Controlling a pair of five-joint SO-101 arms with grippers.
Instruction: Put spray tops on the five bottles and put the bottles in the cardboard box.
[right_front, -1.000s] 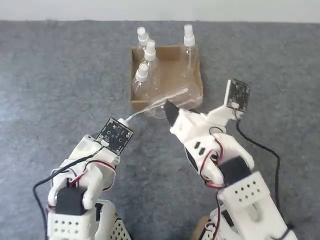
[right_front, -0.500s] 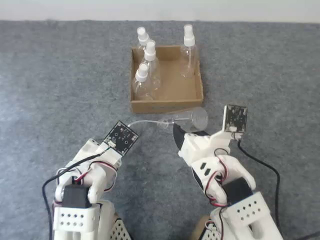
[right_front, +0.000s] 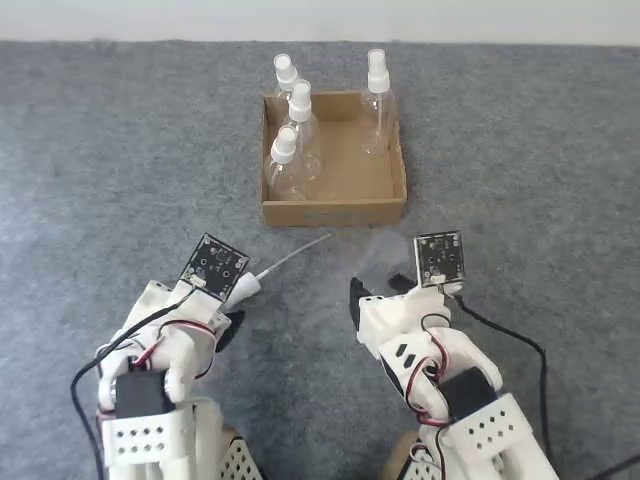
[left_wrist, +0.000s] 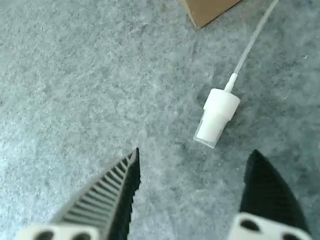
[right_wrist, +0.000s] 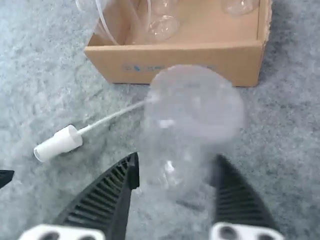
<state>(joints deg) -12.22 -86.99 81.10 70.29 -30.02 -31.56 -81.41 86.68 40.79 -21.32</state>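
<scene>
Before the cardboard box (right_front: 335, 212), the right hand (right_wrist: 176, 161) lets go of a clear bottle (right_wrist: 192, 110); the left hand (left_wrist: 195, 154) gapes wide over a spray top (left_wrist: 216, 117).

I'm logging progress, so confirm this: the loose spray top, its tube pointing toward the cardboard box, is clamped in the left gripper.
Wrong: the spray top is not clamped. It lies on the carpet, and the left gripper is open, clear of it, as the left wrist view shows. Its tube does point toward the cardboard box.
</scene>
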